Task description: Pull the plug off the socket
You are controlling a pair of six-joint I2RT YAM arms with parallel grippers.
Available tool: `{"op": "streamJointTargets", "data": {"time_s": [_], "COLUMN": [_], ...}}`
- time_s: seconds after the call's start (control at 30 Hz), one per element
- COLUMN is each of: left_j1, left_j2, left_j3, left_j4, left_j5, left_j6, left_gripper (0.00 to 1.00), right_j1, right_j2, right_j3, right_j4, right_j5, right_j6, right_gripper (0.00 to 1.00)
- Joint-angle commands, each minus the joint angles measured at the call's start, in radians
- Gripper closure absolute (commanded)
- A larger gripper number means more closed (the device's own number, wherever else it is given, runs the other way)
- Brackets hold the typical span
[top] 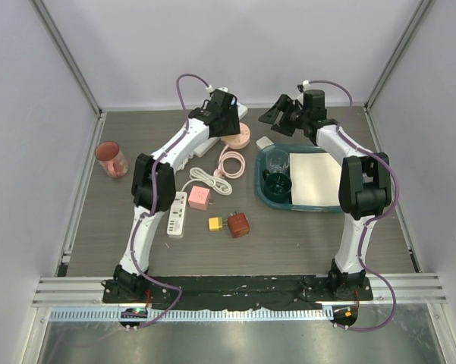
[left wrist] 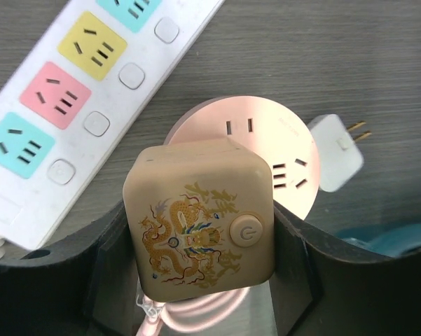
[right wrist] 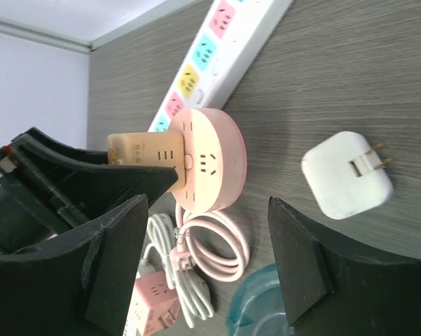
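Left gripper (left wrist: pixel 203 234) clamps the beige plug (left wrist: pixel 198 210), seated against the pink round socket (left wrist: pixel 266 129); right gripper (right wrist: pixel 210 238) gapes wide, white charger (right wrist: pixel 344 178) ahead.

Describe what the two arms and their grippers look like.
The left arm and right arm share white link shells and black joint housings. A purple cable runs along each, looping above the wrist. The left gripper and right gripper are black, with broad wedge-shaped fingers.
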Motion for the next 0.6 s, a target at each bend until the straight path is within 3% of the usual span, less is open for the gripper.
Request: {"op": "streamJointTargets", "data": {"time_s": [0.0,0.37,0.57], "left_j1": [0.007,0.007,0.004], "left_j2": [-0.198,-0.474,-0.520], "left_j3": [-0.042,-0.333,-0.417], "left_j4": [0.124,0.299,0.348], "left_j5": [0.007,0.131,0.171], "left_j6": [-0.009,-0.033,-0.027], "left_gripper": [1.00,1.00,1.00], "right_j1": [0.001,0.047,0.113], "right_j2": [-0.018,-0.092,-0.100], "right_j3": [0.059,-0.070,-0.110], "right_j4": [0.109,0.284,0.327], "right_j5": [-0.131,-0.199,-0.200], "right_j6": [0.075,0.209,0.237], "right_gripper": [0.25,0.18,0.19]}}
